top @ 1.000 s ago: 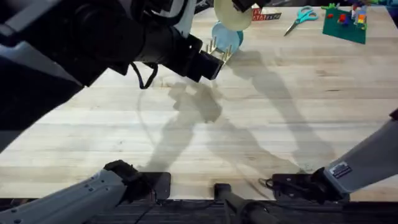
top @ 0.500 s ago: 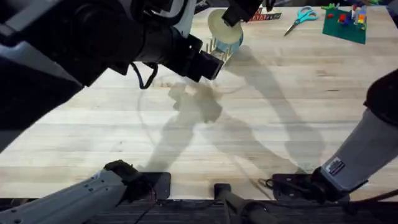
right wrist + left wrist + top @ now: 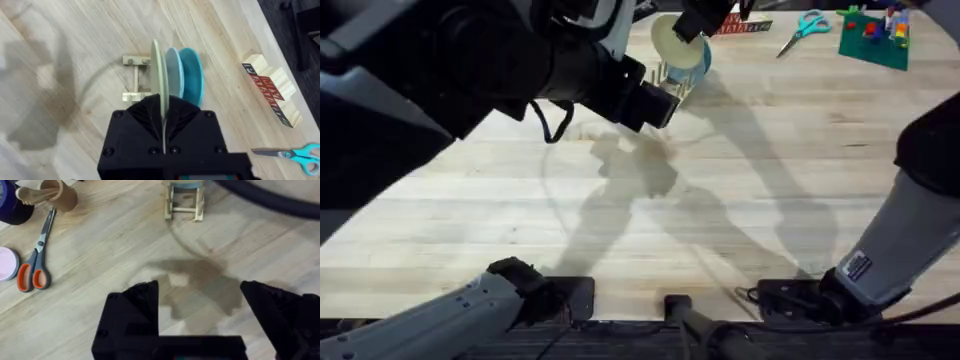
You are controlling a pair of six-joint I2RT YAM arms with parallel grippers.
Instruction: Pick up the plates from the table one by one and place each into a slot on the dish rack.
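Observation:
My right gripper [image 3: 698, 18] is shut on the rim of the pale cream plate [image 3: 670, 38], holding it upright on edge over the dish rack [image 3: 676, 82] at the far side of the table [image 3: 750, 170]. In the right wrist view the cream plate [image 3: 156, 70] stands beside the light blue plate [image 3: 172, 70] and a darker teal plate [image 3: 193, 75], both upright in the rack [image 3: 134, 80]. My fingers hide the cream plate's upper edge. My left gripper [image 3: 200, 305] hovers open just short of the rack [image 3: 185, 205], holding nothing.
Teal scissors [image 3: 805, 24], a lettered wooden block [image 3: 272, 95] and a green brick plate [image 3: 873, 38] lie at the far right. Orange-handled scissors [image 3: 37, 265], a pink dish [image 3: 7, 263] and a cup of sticks [image 3: 52, 192] lie left of the rack.
My right gripper has carried the cream plate down and left, in beside the light blue plate at the rack. The left arm has stayed still.

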